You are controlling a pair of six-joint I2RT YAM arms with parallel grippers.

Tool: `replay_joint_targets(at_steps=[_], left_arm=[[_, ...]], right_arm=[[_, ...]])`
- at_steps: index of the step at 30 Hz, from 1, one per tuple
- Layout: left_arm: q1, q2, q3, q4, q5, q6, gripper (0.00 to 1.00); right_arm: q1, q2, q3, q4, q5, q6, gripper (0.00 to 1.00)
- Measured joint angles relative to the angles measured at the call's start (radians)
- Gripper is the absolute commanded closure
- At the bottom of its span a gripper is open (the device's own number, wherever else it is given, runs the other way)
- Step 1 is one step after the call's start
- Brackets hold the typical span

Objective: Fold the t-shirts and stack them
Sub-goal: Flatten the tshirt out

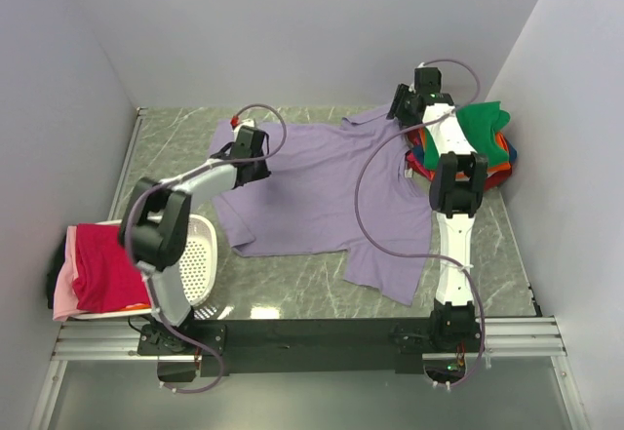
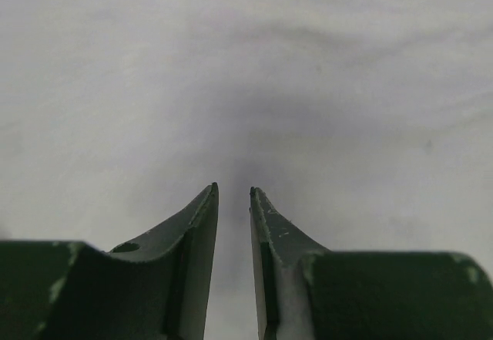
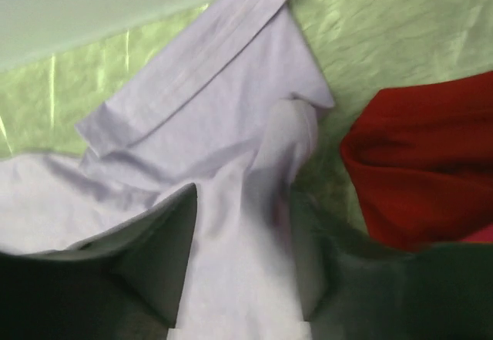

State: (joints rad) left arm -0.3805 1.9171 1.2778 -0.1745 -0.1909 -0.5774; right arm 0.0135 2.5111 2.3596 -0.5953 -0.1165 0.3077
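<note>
Now | lavender shirt (image 1: pixel 312 196) spread flat on worktop (image 1: pixel 292 284) | right claw (image 3: pixel 245 193) open at its far right shoulder, a ridge of cloth between jaws | left claw (image 2: pixel 233 190) nearly closed over the shirt's left part, I cannot tell if it grips | judged light, limp, sliding; I'd pinch hems or seams
</note>
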Motion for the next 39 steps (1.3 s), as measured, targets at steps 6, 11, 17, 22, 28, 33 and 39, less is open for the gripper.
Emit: replay_joint_targets(at_steps=[6, 11, 17, 22, 28, 33, 39], left_arm=[[-0.111, -0.274, -0.096, -0.093, -0.238, 0.009, 0.71], [-0.224, -0.327, -0.135, -0.252, -0.442, -0.043, 0.71], [-0.314, -0.314, -0.229, -0.446, -0.541, -0.12, 0.71], [-0.343, -0.314, -0.301, -0.44, -0.537, -0.127, 0.71], [-0.372, -0.314, -0.341, -0.4, -0.486, -0.125, 0.72], [-0.382, -0.309, -0.358, -0.356, -0.441, -0.122, 0.7], [-0.382, -0.275, -0.36, -0.331, -0.401, -0.114, 0.7]], right_arm=[[-0.001, -0.043, -0.092, 0.033, -0.071, -0.005, 0.29], [-0.001, -0.16, -0.241, 0.082, -0.091, -0.006, 0.26], [0.0, -0.38, -0.422, 0.143, -0.085, -0.006, 0.25], [0.0, -0.548, -0.537, 0.201, -0.071, -0.01, 0.25], [0.0, -0.679, -0.676, 0.224, -0.051, -0.015, 0.25], [0.0, -0.744, -0.793, 0.23, -0.043, -0.018, 0.25], [0.0, -0.808, -0.896, 0.234, -0.03, -0.023, 0.25]])
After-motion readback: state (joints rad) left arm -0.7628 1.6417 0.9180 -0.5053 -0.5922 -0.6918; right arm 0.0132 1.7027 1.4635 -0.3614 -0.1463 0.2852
